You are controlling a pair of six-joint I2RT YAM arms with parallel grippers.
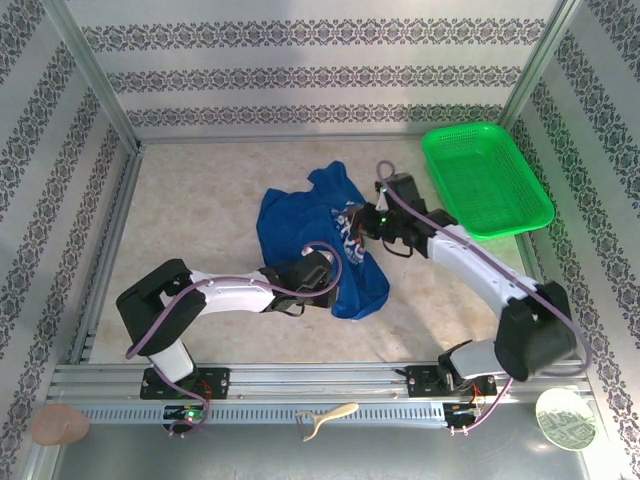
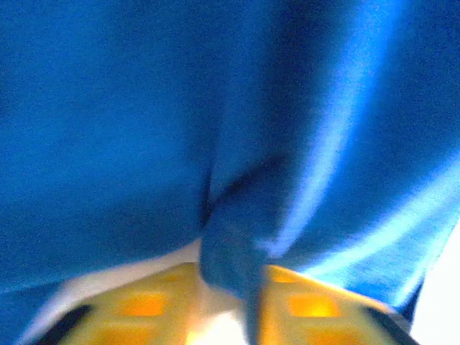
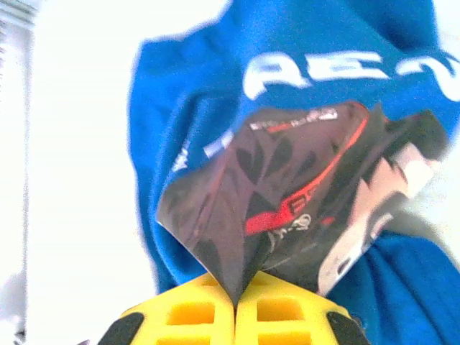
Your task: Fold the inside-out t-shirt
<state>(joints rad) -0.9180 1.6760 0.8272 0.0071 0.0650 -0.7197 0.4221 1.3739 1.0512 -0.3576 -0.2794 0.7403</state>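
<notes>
A pale table enclosed by walls papered in patterned bands carries the work area, seen from the top external view. The t-shirt lies near the table's centre as a crumpled royal-blue heap, with no straight edge, flat panel or sleeve laid out. A green basket stands well apart at the far right. The left tool meets the heap at its near edge and the right tool meets it at its right side, on the dark chest graphic. In the left wrist view, blurred blue cloth of the t-shirt hangs close to the lens, and the left tool is closing on a narrow pleat of it, between the yellow fingers. In the right wrist view, the right tool is closed with its yellow fingers together, gripping a pointed tuck of the printed graphic. The t-shirt spreads beyond it with pale lettering across the blue. The printed face of the cloth is outward around the lettering. Judged from this, the task is at an early stage. The right grip is taken and the left is still closing, but no fold is made. Spreading the garment flat and every fold remain to be done.
</notes>
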